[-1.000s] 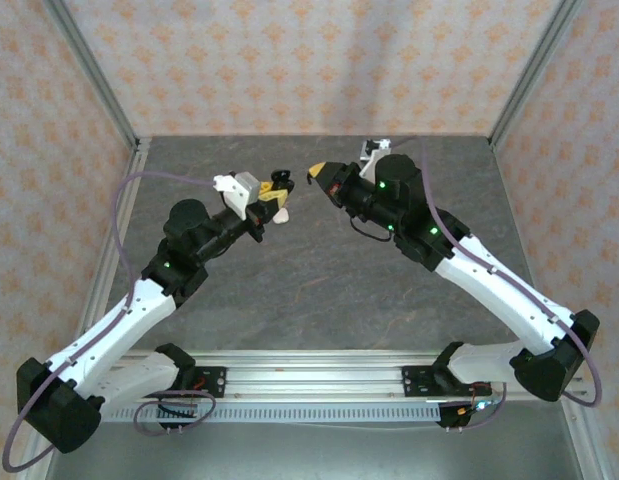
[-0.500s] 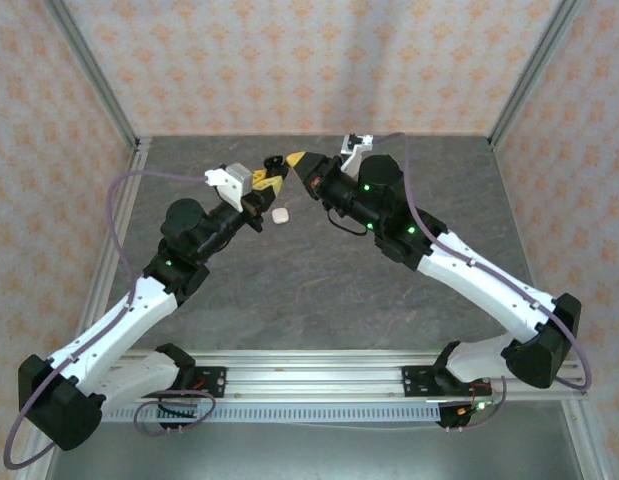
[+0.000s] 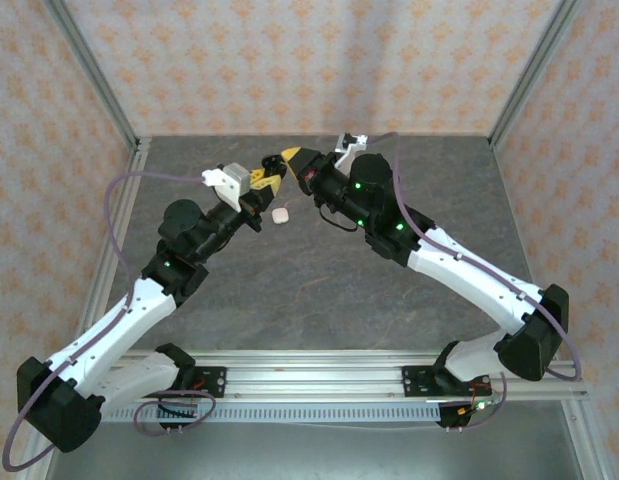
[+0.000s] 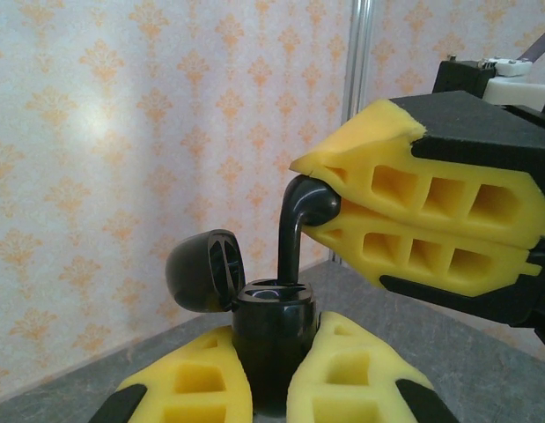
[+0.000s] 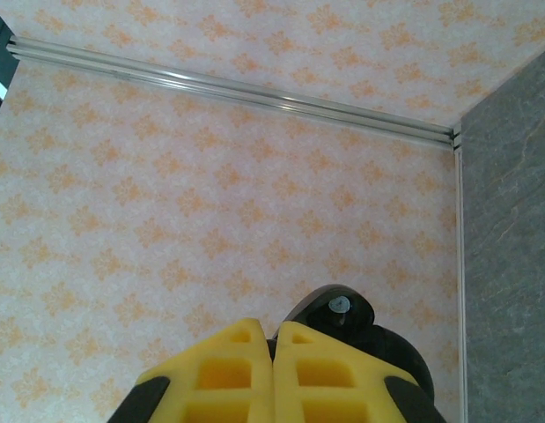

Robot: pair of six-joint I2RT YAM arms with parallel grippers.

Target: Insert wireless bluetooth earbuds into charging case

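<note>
Black on black: my right fingers [image 4: 413, 189] are pinched tight on a black earbud [image 4: 296, 231]. Its stem tip is right at the open mouth of the black charging case [image 4: 274, 339], which my left fingers [image 4: 202, 383] clamp upright above the worktop [image 4: 483, 374], lid [image 4: 202, 270] flipped back. This is the seating step, I'd say. Next it needs a straight push down, then release.

The grey marbled table [image 3: 319, 290] carries an aluminium rail [image 3: 309, 372] along its near edge. Well beyond the rail, towards the far side and slightly left of the rail's middle, a small white rounded-square object [image 3: 280, 215] lies flat.
</note>
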